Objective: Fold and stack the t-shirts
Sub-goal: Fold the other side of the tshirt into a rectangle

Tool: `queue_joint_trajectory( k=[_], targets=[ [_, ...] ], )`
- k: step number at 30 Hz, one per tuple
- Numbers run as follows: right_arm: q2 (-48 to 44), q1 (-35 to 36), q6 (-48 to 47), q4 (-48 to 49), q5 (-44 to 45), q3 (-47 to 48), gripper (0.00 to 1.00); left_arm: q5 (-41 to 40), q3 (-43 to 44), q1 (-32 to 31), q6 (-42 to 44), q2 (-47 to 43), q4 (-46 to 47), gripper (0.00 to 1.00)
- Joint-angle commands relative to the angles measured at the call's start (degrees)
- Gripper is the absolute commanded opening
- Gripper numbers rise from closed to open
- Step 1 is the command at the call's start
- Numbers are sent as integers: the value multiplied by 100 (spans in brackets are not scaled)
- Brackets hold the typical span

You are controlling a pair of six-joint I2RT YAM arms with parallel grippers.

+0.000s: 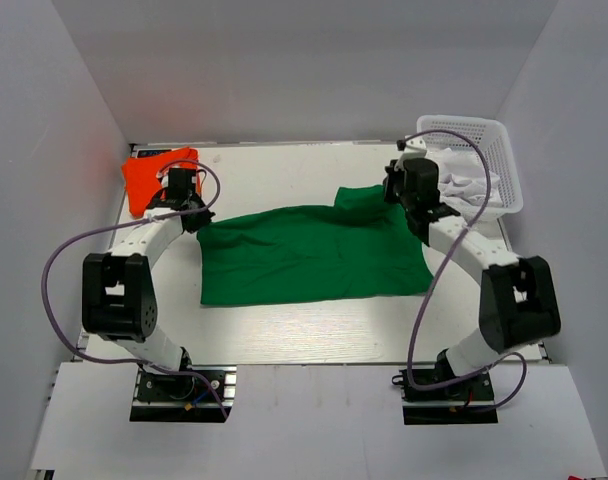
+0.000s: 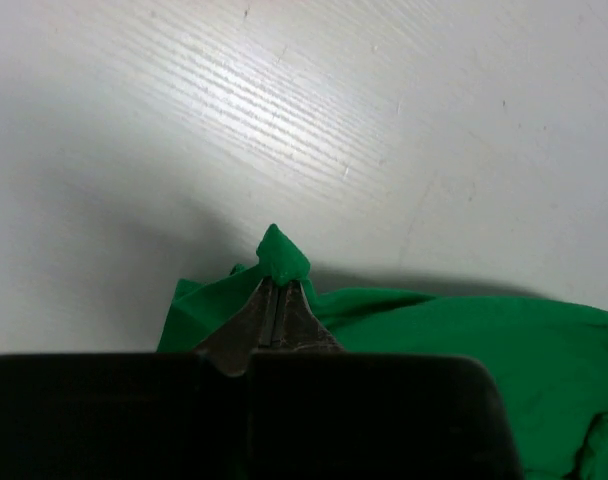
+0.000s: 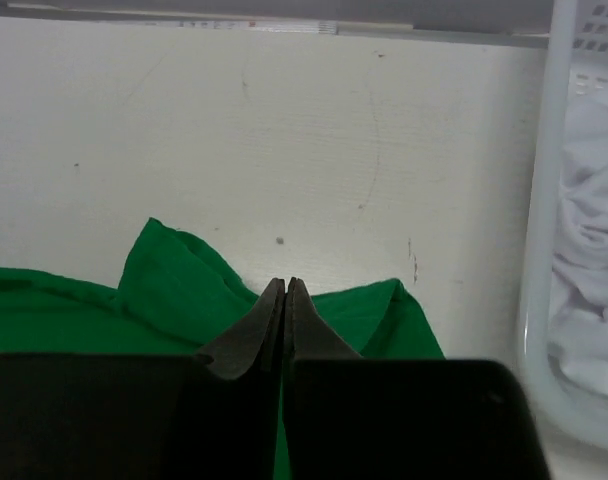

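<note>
Although pinched at 2 places along its far edge, spread mostly flat across the middle of the white wood-grain table (image 1: 284, 330): 1 bright green short-sleeved cloth t-shirt (image 1: 314, 255), long side running left to right, near hem fairly straight, far-right part bunched into a raised fold.

Left gripper (image 1: 196, 220) raised above the table at the far-left corner of that shirt, fingers (image 2: 254, 320) pressed together and clamped on the cloth. From the left wrist, a small green peak poking out just past the closed tips, bare table beyond.

Right gripper (image 1: 396, 198) raised higher at the far-right corner, likewise closed tight on the green cloth. From the right wrist, fabric puckered up on both sides of the fingers (image 3: 309, 325), 1 taller fold to the left, 1 lower to the right.

Folded into a compact rectangle at the far-left corner of the table, apart from the green shirt and just behind the left gripper, partly hidden by it from above: 1 vivid orange-red cloth t-shirt (image 1: 149, 180).

At the far-right corner, just beside the right gripper: 1 white plastic lattice basket (image 1: 509, 160), crumpled white cloth (image 1: 474, 185) inside.
</note>
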Motion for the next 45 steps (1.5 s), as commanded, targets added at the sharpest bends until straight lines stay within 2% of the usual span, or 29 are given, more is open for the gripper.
queue_joint_trajectory(
  k=[1,8,13,17,23,25,27,28,29,30,31,33,34,37,38,39,40,41,42,45],
  targets=[
    [-598,28,173,419,-25,-662,0,312,-353,-23,101,-493,338,0],
    [-1934,-16,349,41,536,-1742,0,497,-1161,-23,40,-1170,681,0],
    [-2673,-24,332,-161,695,-2156,0,427,-1583,-23,-13,-1513,750,0],
    [-2903,-33,419,-389,625,-2499,0,339,-1646,-23,-65,-1575,751,0],
    [-2983,-24,867,-232,239,-3122,0,638,-1997,-23,-302,-1575,514,0],
    [-3062,-33,1078,-388,142,-3299,2,472,-2111,-23,-504,-1637,279,10],
    [-3263,-16,1412,-608,107,-3466,17,305,-2191,-23,-811,-1803,-3,11],
    [-3473,2,1456,-1027,-15,-3606,29,226,-2339,-23,-935,-1865,-336,14],
    [-3588,11,1657,-1205,-34,-3694,46,173,-2392,-23,-1023,-1944,-487,25],
    [-3868,-15,1789,-1573,-69,-3895,58,172,-2454,-23,-1198,-2127,-636,49],
    [-4227,-16,1817,-1698,-191,-3976,63,85,-2507,-23,-1321,-2242,-812,64],
    [-4554,-16,1791,-1945,-359,-4108,68,6,-2586,-23,-1454,-2497,-1051,100],
    [-4913,-16,1686,-1876,-612,-4082,68,5,-2638,-23,-1454,-2759,-1051,100],
    [-4865,-24,1353,-1437,-746,-3828,75,-56,-2412,-23,-1454,-3016,-911,100],
    [-4759,-24,1299,-974,-1294,-3688,77,48,-2358,-23,-1402,-3095,-649,100],
    [-4462,-24,1133,-839,-1448,-3608,80,179,-2358,-23,-1332,-3096,-429,100],
    [-4294,2,1140,-725,-1745,-3320,90,520,-2305,-23,-1192,-3096,-201,100],
    [-3631,2,1140,-576,-1896,-3222,90,689,-2305,-23,-1191,-3096,-7,100],
    [-3398,2,1079,-383,-2228,-3108,90,882,-2305,-75,-1095,-3000,413,100],
    [-2247,-16,1184,-162,-2196,-2580,90,1358,-2165,-76,-928,-2719,776,100]
  ],
)
